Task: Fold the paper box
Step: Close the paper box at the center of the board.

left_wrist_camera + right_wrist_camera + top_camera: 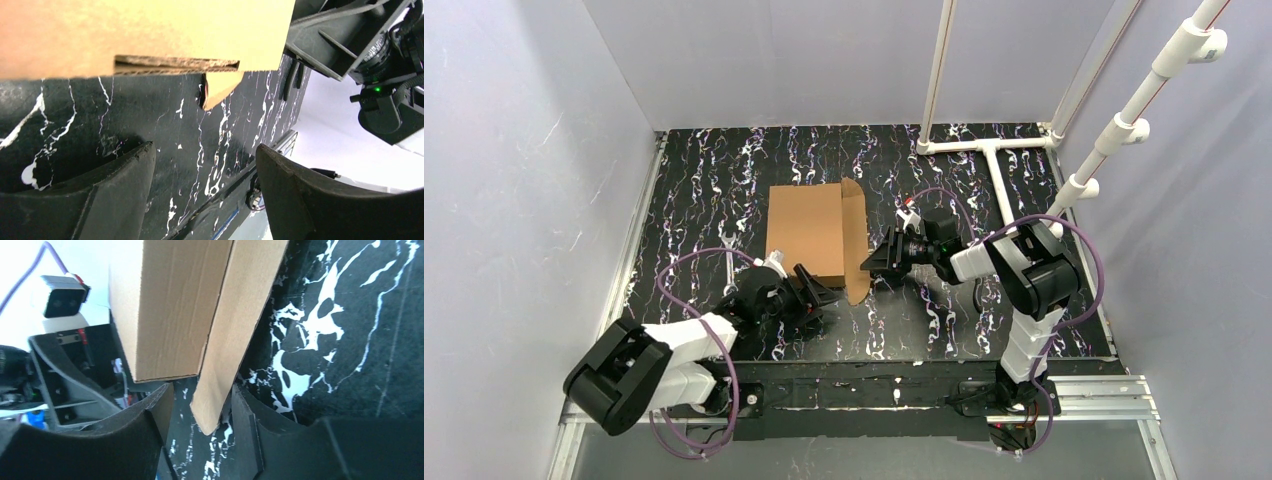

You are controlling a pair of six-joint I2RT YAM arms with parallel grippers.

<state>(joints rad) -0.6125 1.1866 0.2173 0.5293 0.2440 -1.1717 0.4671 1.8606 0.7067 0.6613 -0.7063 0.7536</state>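
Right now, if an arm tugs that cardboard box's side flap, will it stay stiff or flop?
Probably stiff: the paper box shows a corrugated cut edge. The flap likely swings at its crease rather than bending. Thin sheet, so probably light; it may slide on the table when pushed.

A: Does the right gripper (201,390) touch the paper box (170,315)?
B: Cannot tell. The box's flap (240,330) stands between its fingers (250,440), and where flap and finger meet, touching or just beside is unclear. The box runs off the top edge there.
A: And the left gripper (205,150)?
B: Its wrist view cuts the box off at top and left. From above, that gripper is small and dark at the box's near corner, so contact is unclear.
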